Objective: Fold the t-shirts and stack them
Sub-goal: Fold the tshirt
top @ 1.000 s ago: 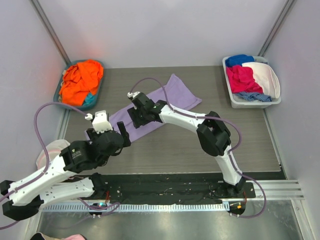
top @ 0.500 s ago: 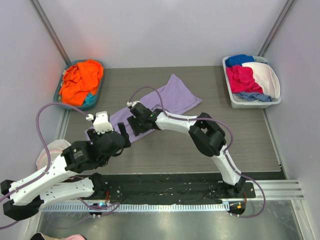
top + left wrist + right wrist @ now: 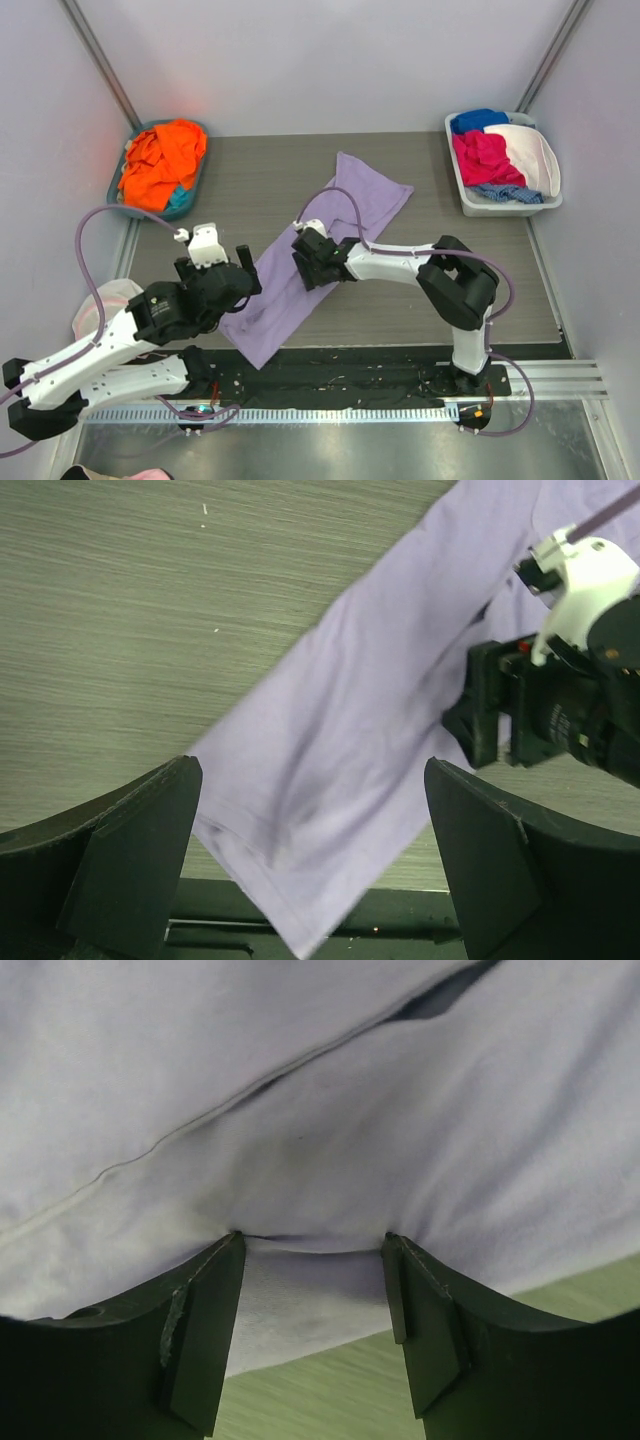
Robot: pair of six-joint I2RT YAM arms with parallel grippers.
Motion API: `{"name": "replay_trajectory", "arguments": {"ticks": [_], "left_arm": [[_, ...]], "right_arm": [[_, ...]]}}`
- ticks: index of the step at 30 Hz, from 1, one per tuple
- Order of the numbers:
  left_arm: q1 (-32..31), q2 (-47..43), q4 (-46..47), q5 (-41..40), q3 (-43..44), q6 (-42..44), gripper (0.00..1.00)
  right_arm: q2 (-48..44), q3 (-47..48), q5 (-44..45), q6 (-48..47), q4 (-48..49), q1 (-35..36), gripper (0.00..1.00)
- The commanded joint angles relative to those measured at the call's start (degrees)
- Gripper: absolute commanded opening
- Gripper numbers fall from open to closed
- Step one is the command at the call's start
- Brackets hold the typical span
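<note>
So the left claw [image 3: 310, 770] hangs wide open and empty, while the right claw [image 3: 313, 1238] sits half-open, tips buried in the lavender t-shirt [image 3: 370, 195], not gripping it.

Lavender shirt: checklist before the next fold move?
1. Hold of the right gripper on the lavender t-shirt: not ok, its fingers are apart, pressing on the cloth.
2. The left gripper is open and above the shirt's near end: ok.
3. Shirt fully on the table: not ok, its near corner overhangs onto the black base strip.
4. Layers lying flat: not ok, they gape beside the right gripper in its wrist view.
5. Arms apart from each other: ok in the top view.
</note>
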Motion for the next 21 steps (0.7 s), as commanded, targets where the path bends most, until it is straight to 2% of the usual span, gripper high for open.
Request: {"name": "replay_trajectory", "arguments": {"ticks": [1,5,6,7,8,9,10,11,13,15,16,17,19,21], "left_arm": [[0.2,2.1,3.8,-2.1,-0.2,2.2,1.00],[1.4,7.5,11.0,-0.9,0.6,7.2,1.00],[2.4,8.7,12.6,0.2,1.3,8.6,1.00],[6.2,10.1,14.4,2.0,1.6,11.7,1.00],[9.1,12.4,18.8,9.2,1.8,13.1,1.00],[12.5,13.6,21.5,13.3,1.6,14.2,1.00],[18.6,14.6,24.4,16.9,1.2,16.0,1.00],[21.3,15.7,30.3,23.1,0.9,16.4,1.00],[26.5,21.4,36.7,27.5,2.0,17.9,1.00],[27.4,27.6,38.2,28.9,7.8,20.5,1.00],[27.5,34.8,38.5,29.2,10.2,22.0,1.00],[27.5,38.2,38.7,29.4,12.5,25.4,1.00],[27.6,48.1,39.7,30.9,19.5,28.3,1.00],[27.8,53.9,39.9,32.8,26.1,31.8,1.00]], "right_arm": [[-2.8,-5.8,6.8,0.8,-11.5,-0.5,0.68],[-8.4,-7.9,11.3,1.8,-14.7,-1.0,0.68],[-12.3,-8.3,12.2,2.1,-15.2,-1.1,0.69],[-15.0,-8.6,13.6,2.9,-15.8,-1.3,0.71],[-17.5,-9.4,14.3,3.3,-17.0,-1.8,0.72],[-19.9,-9.8,15.6,3.8,-17.9,-2.0,0.72],[-25.7,-9.9,17.4,4.5,-18.7,-2.3,0.73],[-28.3,-10.0,18.0,5.4,-20.2,-2.9,0.73],[-36.3,-10.2,18.6,5.9,-21.0,-3.4,0.75],[-41.1,-9.9,19.2,6.6,-22.0,-3.6,0.76],[-42.9,-9.8,19.8,7.1,-22.5,-3.7,0.76],[-46.1,-9.3,20.8,7.6,-23.8,-3.7,0.76],[-48.3,-9.2,20.9,8.4,-24.6,-3.7,0.76],[-49.8,-9.5,20.5,8.8,-25.4,-3.7,0.77]]}}
